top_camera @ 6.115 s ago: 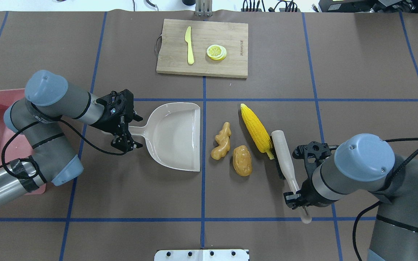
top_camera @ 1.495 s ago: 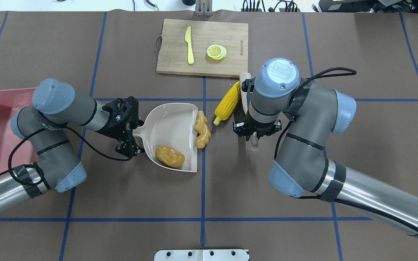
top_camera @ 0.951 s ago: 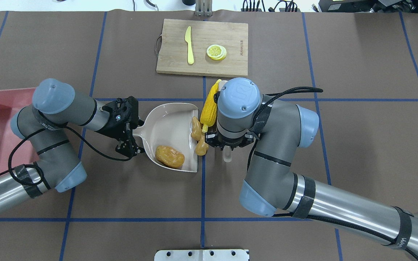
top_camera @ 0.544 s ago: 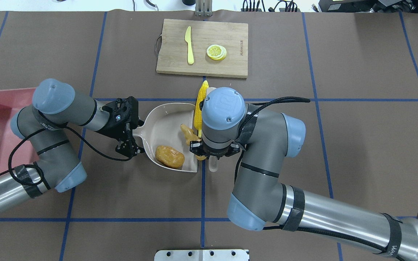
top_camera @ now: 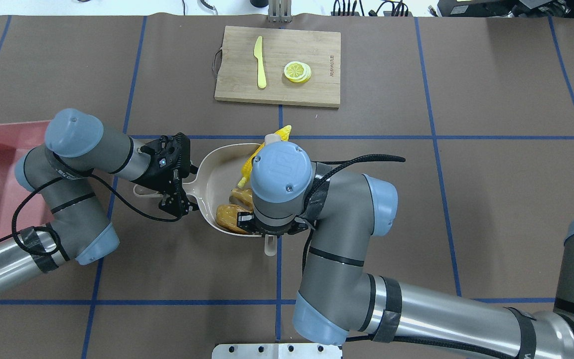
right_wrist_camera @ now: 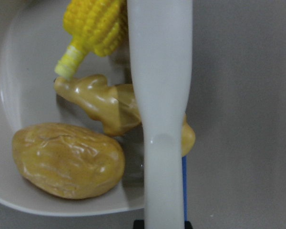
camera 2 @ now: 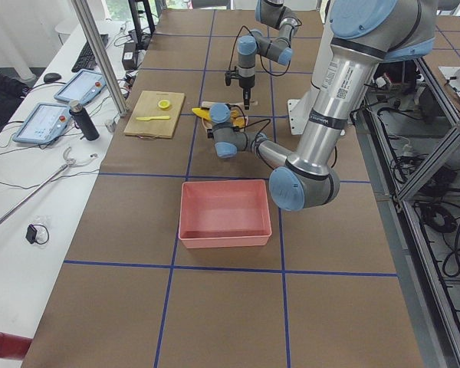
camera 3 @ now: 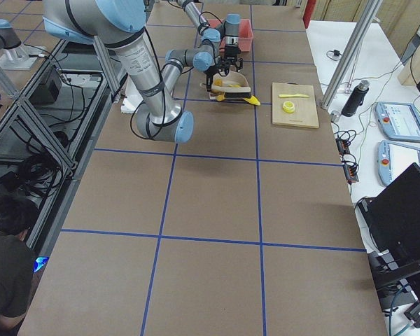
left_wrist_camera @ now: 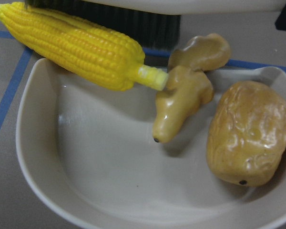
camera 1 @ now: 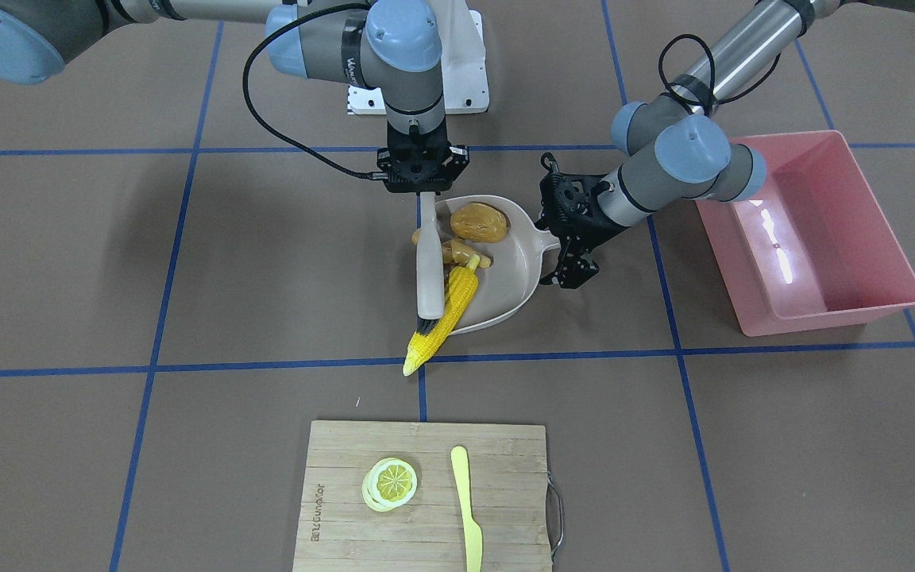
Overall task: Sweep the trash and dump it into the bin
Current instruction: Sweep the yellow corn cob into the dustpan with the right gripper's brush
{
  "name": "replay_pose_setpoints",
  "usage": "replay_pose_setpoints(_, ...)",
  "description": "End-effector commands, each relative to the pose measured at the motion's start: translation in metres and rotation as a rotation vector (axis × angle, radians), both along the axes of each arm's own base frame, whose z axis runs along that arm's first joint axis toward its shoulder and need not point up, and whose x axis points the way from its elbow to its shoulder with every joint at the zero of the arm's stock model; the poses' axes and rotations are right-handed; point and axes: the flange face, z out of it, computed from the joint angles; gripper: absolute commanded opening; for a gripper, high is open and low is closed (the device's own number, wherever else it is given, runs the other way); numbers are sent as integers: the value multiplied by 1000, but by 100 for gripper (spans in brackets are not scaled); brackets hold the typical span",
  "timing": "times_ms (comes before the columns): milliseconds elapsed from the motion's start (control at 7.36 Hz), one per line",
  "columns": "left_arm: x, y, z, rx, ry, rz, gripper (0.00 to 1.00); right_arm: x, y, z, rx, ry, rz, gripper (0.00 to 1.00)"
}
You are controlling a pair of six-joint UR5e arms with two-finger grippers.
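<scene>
The beige dustpan [camera 1: 510, 262] lies at mid-table. My left gripper [camera 1: 554, 236] is open around its handle. The potato [camera 1: 480, 222] lies inside the pan, seen close in the left wrist view [left_wrist_camera: 250, 133]. The ginger root [camera 1: 464, 254] lies across the pan's lip, partly under the brush. The corn cob [camera 1: 442, 322] has its stem end in the pan and its tip sticking out past the lip. My right gripper [camera 1: 423, 191] is shut on the white brush [camera 1: 428, 270], which rests against corn and ginger. The pink bin [camera 1: 862, 310] stands beside my left arm.
A wooden cutting board [camera 1: 346, 516] with a lemon slice [camera 1: 390, 483] and a pale yellow knife [camera 1: 467, 508] lies on the table's far side. My right arm [top_camera: 347, 214] stretches across the middle. A white base plate [camera 1: 469, 75] sits at the robot's edge.
My right arm has swept the brush toward the dustpan, pushing the ginger and the corn's stem end over the lip. The pan has shifted slightly under the push. The potato has moved from the table into the pan.
</scene>
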Motion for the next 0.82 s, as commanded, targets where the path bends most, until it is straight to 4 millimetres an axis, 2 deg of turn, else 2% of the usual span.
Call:
replay_pose_setpoints(0, 1, 1, 0, 0, 0, 2, 97, -5, 13, -21, -26, -28, 11, 0)
replay_pose_setpoints(272, 1, 1, 0, 0, 0, 2, 97, -5, 19, -46, -58, -61, 31, 0)
replay_pose_setpoints(544, 1, 1, 0, 0, 0, 2, 97, 1, 25, -57, -66, -80, 23, 0)
replay_pose_setpoints(679, 0, 0, 0, 0, 0, 1, 96, 17, 32, -62, -83, -73, 5, 0)
